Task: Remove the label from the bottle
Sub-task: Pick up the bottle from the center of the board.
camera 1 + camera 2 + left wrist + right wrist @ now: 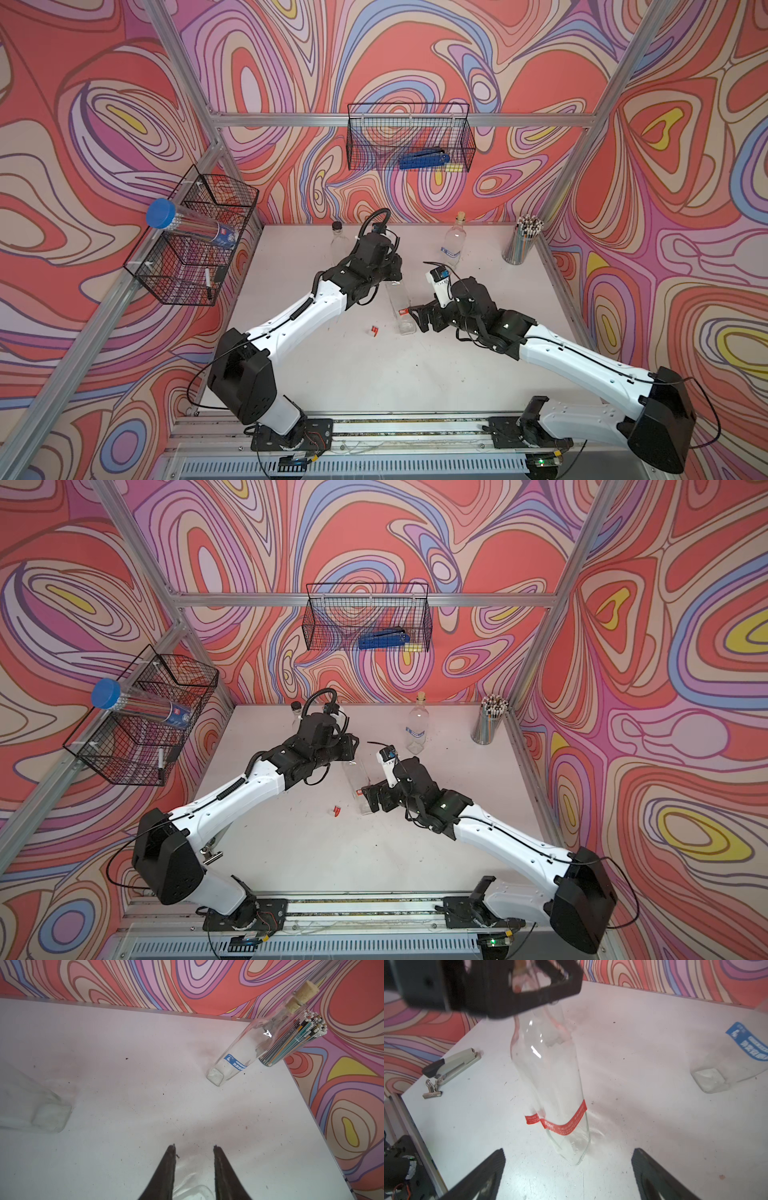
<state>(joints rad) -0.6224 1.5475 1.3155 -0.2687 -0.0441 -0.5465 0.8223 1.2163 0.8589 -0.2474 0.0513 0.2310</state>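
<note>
While my left hand [194, 1150] clamps the bottle [548, 1068], my open right hand [569, 1155] should pinch the label [564, 1124] at its flap.

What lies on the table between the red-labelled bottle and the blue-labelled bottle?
Only bare table with dark specks; the right wrist view shows it.

You see the left gripper [194, 1147] with its two dark fingers [166, 1169] pinched on clear glass, the held bottle [193, 1191]. Beyond the fingertips lies the white table [124, 1047], dotted with dark specks. Farther off stands a corked bottle [247, 1049] with a blue label [234, 1062] low on its body, and just behind it is a cup of pencils [291, 1043] near the table's corner. Another clear bottle [41, 1113] stands well apart from both, cut off by the frame. A swirl-patterned wall [166, 980] rises behind the table.
</note>
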